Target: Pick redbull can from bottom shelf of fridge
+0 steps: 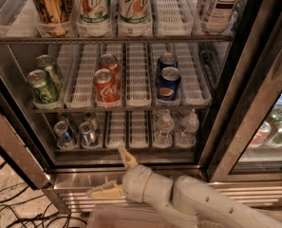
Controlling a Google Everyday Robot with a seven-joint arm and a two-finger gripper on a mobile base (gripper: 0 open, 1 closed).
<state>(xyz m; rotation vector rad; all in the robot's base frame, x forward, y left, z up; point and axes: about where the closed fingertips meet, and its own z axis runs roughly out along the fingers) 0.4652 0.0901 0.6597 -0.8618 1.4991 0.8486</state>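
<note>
The fridge (226, 127) stands open in front of me. On its bottom shelf (131, 144), in white slotted trays, stand several slim blue-and-silver redbull cans: one at the front left (63, 133), one beside it (88, 133), more behind them. My gripper (116, 175) is low in front of the fridge's steel sill, below and right of those cans and apart from them. Its two beige fingers (127, 157) are spread wide, one pointing up toward the shelf and one pointing left, with nothing between them.
Two water bottles (163, 129) stand on the bottom shelf's right. The middle shelf holds green cans (42, 86), Coca-Cola cans (105, 85) and Pepsi cans (168, 83). The top shelf holds mostly cans. The dark door frame (254, 80) runs at the right. Cables (17, 208) lie on the floor at the left.
</note>
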